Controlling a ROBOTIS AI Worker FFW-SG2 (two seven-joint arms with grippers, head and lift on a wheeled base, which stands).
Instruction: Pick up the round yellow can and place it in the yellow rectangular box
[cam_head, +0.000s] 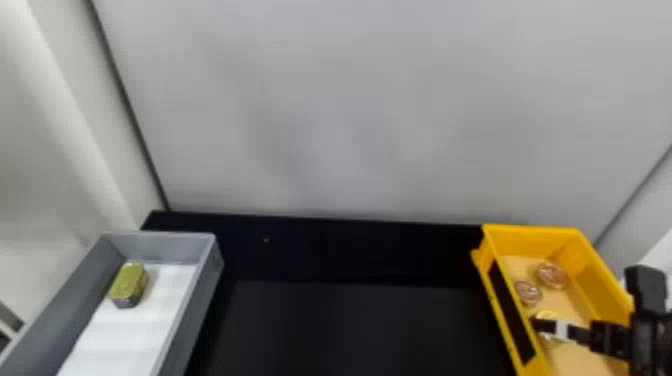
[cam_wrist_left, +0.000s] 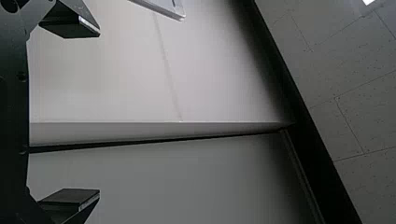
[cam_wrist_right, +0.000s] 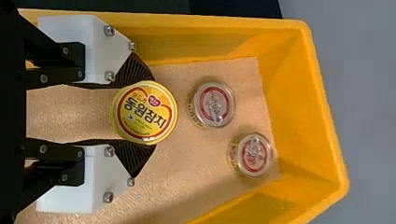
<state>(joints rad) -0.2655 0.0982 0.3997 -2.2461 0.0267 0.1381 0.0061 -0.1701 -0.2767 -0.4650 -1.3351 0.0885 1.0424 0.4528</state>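
Note:
In the head view my right gripper (cam_head: 545, 327) is inside the yellow rectangular box (cam_head: 555, 232) at the right, with the round yellow can (cam_head: 547, 315) at its fingertips. The right wrist view has the gripper (cam_wrist_right: 140, 112) shut on the can (cam_wrist_right: 145, 113), one dark ribbed finger against either side and the printed lid facing the camera. The yellow box (cam_wrist_right: 322, 112) surrounds them; whether the can touches its floor I cannot tell. My left gripper (cam_wrist_left: 95, 113) stands idle and open in the left wrist view, facing pale walls, nothing between its fingers.
Two round cans with clear lids, one (cam_wrist_right: 215, 104) nearer the held can and the other (cam_wrist_right: 252, 155) farther off, stand on the box's tan floor. At the left, a grey box (cam_head: 210, 265) holds a yellow-green block-shaped can (cam_head: 129, 284). A black table (cam_head: 350, 325) lies between the boxes.

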